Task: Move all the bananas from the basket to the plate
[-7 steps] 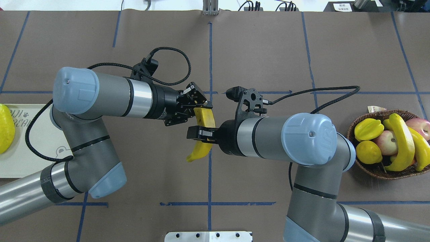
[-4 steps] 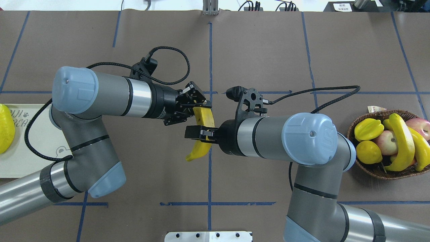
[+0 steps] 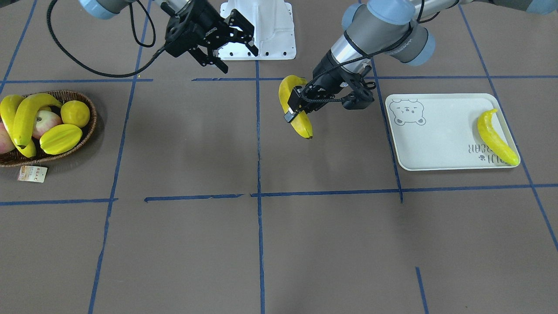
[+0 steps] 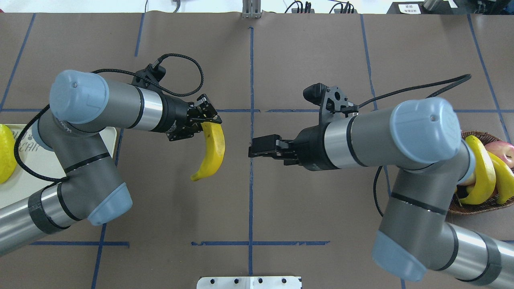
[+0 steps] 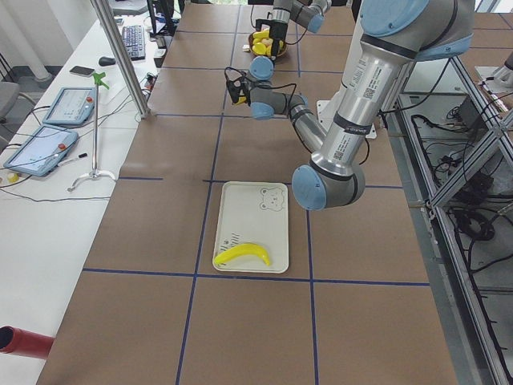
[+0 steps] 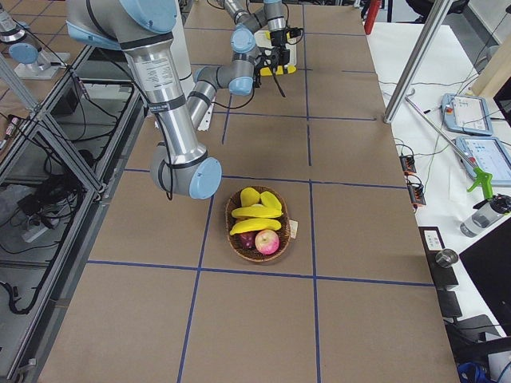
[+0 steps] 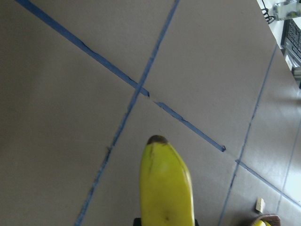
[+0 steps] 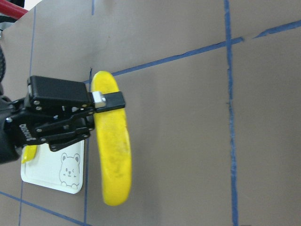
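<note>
My left gripper (image 4: 207, 120) (image 3: 295, 104) is shut on the upper end of a yellow banana (image 4: 213, 150) (image 3: 298, 111), which hangs above the table left of the centre line. The left wrist view shows its tip (image 7: 164, 183). My right gripper (image 4: 249, 149) (image 3: 241, 62) is open and holds nothing, a short way right of that banana. The white plate (image 3: 440, 139) with the bear drawing carries one banana (image 3: 497, 137) near its far end. Two bananas (image 3: 26, 117) (image 4: 484, 168) lie in the wicker basket (image 3: 93, 117) at my far right.
The basket also holds a starfruit (image 3: 61, 138), a lemon (image 3: 75, 113) and apples (image 3: 45, 120). A paper tag (image 3: 32, 173) lies beside it. A white mounting plate (image 3: 270, 30) sits between the arm bases. Blue tape lines cross the brown table.
My right gripper let go of the banana and pulled back to the right. My left arm swung left toward the plate with the banana in its grip.
</note>
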`<state>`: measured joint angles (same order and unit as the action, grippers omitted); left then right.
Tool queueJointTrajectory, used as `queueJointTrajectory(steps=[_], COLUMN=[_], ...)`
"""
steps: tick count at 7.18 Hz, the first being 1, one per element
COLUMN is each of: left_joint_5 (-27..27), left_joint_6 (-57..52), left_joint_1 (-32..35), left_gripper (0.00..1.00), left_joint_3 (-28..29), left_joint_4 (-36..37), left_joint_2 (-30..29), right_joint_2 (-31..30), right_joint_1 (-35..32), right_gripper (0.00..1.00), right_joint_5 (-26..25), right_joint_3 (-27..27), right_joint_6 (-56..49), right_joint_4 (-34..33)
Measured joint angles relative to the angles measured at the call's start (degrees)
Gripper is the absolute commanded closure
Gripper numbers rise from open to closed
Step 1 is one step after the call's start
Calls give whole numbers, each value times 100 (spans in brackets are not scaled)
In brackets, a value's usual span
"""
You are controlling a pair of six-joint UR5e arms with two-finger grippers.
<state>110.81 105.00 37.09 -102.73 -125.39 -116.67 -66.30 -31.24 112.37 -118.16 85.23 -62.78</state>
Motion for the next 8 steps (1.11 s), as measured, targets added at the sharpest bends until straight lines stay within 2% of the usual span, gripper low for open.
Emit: queueJointTrajectory(steps=[2,4,6,8], left_joint_5=[126,346,410,417], left_joint_6=[-310,-936,-1726,-2378], left_joint_1=[280,634,1141,1676], left_gripper=[100,100,97,97], left_joint_3=[-562,-1198,-1386,-1260], left_joint_4=[1601,3223,3612,3610], left_joint_2=[349,797,1585,2125], right_joint_2=[-172,-292,-787,-1400], right_joint_1=[-443,-725,-1030,-1618], right_gripper=[1,1,1,1], right_joint_5=[538,627,645,855], right_joint_3=[-67,-138,-532,-830], right_joint_6=[-384,-1106,-2461,-3967], right_joint_4=[-730,-1760,-2789,-3407])
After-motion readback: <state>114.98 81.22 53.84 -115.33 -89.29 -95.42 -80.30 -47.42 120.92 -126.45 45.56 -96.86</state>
